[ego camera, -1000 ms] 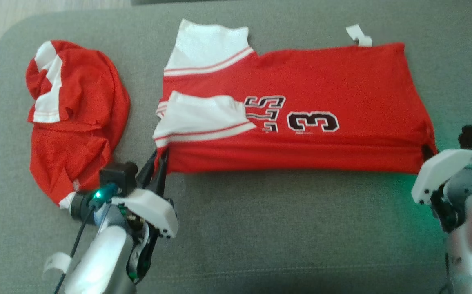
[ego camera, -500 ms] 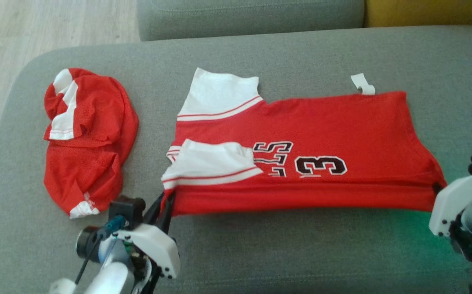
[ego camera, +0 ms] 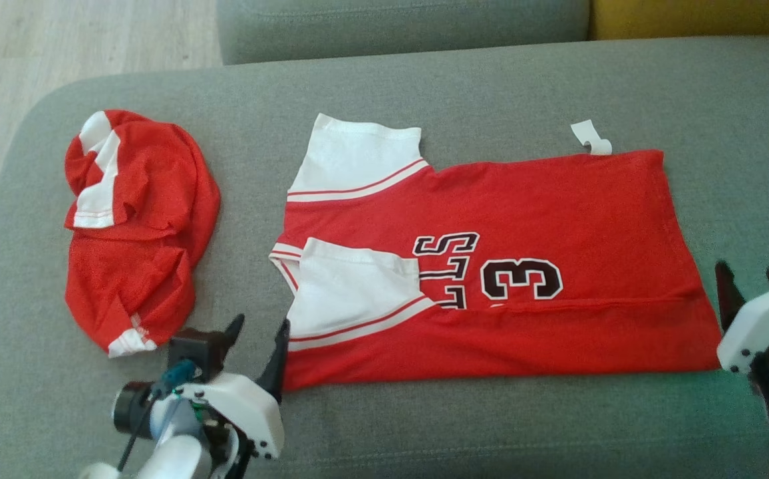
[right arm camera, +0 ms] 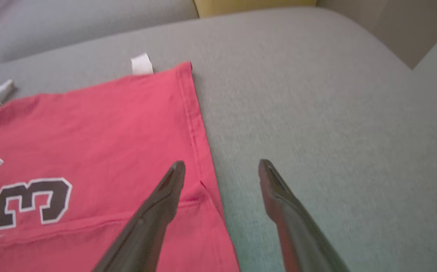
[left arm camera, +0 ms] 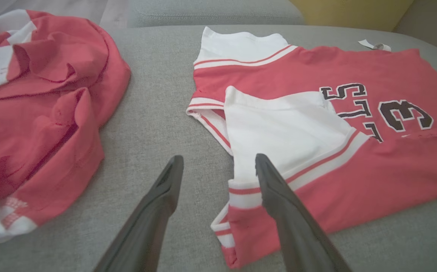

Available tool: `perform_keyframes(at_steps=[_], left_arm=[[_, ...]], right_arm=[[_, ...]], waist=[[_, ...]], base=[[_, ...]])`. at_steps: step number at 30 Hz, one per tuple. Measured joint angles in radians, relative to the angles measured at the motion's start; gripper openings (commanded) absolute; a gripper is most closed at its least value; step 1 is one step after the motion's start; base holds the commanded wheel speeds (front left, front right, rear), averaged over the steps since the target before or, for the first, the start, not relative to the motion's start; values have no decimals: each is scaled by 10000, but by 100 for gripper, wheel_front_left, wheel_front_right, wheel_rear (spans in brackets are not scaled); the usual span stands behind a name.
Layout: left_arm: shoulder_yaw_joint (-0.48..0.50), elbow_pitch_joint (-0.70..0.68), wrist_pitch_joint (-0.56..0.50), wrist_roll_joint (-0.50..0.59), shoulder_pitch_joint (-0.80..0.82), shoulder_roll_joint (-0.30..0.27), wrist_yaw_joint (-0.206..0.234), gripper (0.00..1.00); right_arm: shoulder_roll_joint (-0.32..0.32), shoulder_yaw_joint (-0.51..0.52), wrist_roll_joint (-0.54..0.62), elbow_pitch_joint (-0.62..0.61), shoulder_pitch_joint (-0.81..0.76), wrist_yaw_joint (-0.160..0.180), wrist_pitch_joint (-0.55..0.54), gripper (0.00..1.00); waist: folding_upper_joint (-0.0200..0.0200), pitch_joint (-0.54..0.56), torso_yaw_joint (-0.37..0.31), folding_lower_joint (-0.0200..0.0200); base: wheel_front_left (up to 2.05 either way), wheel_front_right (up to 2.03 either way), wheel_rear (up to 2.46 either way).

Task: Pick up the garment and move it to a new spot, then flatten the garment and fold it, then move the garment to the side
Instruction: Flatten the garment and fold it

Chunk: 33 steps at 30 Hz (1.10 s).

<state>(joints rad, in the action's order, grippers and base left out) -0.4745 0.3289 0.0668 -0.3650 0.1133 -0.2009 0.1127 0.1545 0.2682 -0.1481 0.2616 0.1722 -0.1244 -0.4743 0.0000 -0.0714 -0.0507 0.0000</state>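
Withdrawal without dragging

Care is called for on withdrawal: the left gripper point(ego camera: 258, 327) and the right gripper point(ego camera: 747, 271) are seen at the near corners with jaws spread wide and nothing held, so a straight lift is judged best, lest the folded edge be dragged. The red short-sleeved jersey with white sleeves and black numerals point(ego camera: 524, 199) is laid flat midway across the grey fabric sofa cushion point(ego camera: 424, 426), one sleeve folded on top.
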Motion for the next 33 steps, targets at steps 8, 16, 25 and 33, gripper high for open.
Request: perform_keyframes(at_steps=[8,16,25,33], left_arm=[[704,-579,1099,-167,965,-100,142,100],[585,-198,-38,-472,3750,-380,-1231,100],[-299,2010,-2867,-1672,8219,-909,-2372,100],[-1969,3179,-3923,-2894,10161,-1850,-2374,100]], right_arm=[[-431,-290,13,-585,583,0,2454,100],[-545,-991,146,-537,2067,0,3453,100],[-740,-1739,454,-159,3940,0,3699,100],[-846,-2224,428,-48,4977,0,3952,100]], waist=[[0,-451,-144,0],[0,-1418,-351,0],[0,-2764,-929,1],[0,-3814,-1735,2]], base=[[0,0,0],[0,0,0],[0,0,0],[0,0,0]])
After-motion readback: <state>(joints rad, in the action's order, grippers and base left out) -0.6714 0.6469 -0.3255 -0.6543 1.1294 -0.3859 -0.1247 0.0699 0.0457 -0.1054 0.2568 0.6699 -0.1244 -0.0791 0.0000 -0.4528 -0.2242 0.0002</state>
